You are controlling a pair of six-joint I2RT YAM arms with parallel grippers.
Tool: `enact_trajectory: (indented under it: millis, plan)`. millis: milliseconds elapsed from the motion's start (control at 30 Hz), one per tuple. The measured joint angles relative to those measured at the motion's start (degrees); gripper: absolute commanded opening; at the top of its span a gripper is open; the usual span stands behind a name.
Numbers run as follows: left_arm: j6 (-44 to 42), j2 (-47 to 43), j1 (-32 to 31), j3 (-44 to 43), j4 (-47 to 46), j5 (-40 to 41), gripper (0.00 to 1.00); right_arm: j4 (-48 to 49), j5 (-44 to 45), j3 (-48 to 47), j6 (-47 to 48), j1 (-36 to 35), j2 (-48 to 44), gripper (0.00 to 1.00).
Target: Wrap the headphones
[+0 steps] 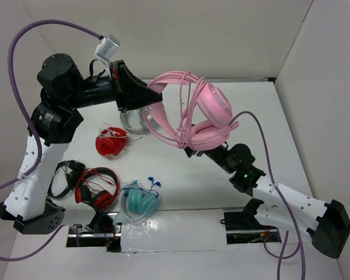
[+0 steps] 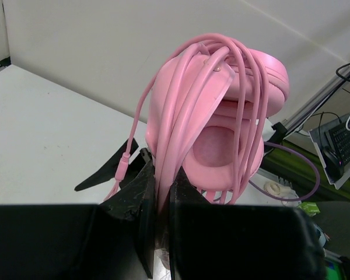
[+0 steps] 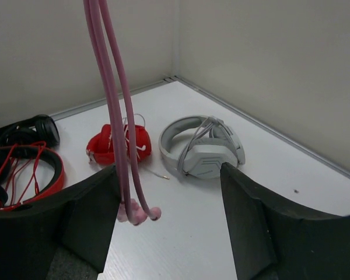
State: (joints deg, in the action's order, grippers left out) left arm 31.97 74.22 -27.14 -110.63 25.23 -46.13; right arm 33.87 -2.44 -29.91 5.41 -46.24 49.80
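Note:
The pale-pink headphones (image 1: 207,114) hang in the air above the table's middle, with the thin pink cable (image 1: 189,99) looped several times over the headband and earcups. My left gripper (image 1: 156,93) is shut on the headband; in the left wrist view the band runs down between the fingers (image 2: 161,195), below the earcup (image 2: 221,149). My right gripper (image 1: 189,150) sits just under the earcups. In the right wrist view it (image 3: 169,201) stands open. Two hanging cable loops (image 3: 114,116) drop between its jaws, close to the left finger (image 3: 90,207), and I cannot tell whether they touch it.
Grey headphones (image 3: 201,146) lie on the table below the left gripper. A small red pair (image 1: 111,142), red-and-black headphones (image 1: 96,188), a black pair (image 1: 64,175) and teal headphones (image 1: 139,198) lie at the near left. White walls close off the back and right.

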Motion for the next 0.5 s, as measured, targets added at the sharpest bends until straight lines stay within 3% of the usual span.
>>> enact_trajectory:
  millis: [267,300,500]
  plan:
    - [1.36,-0.02,0.00,0.20,-0.11,0.09,0.00,0.26,-0.46,-0.09,-0.26,-0.13,2.34,0.14]
    - [1.51,-0.17,0.00,0.50,-0.31,0.81,0.00,0.17,-0.55,-0.09,-0.46,-0.17,2.38,0.00]
    - [3.13,-1.14,-0.07,3.13,-0.33,10.01,0.00,-0.90,-1.20,1.44,-1.97,-2.51,0.92,0.00]
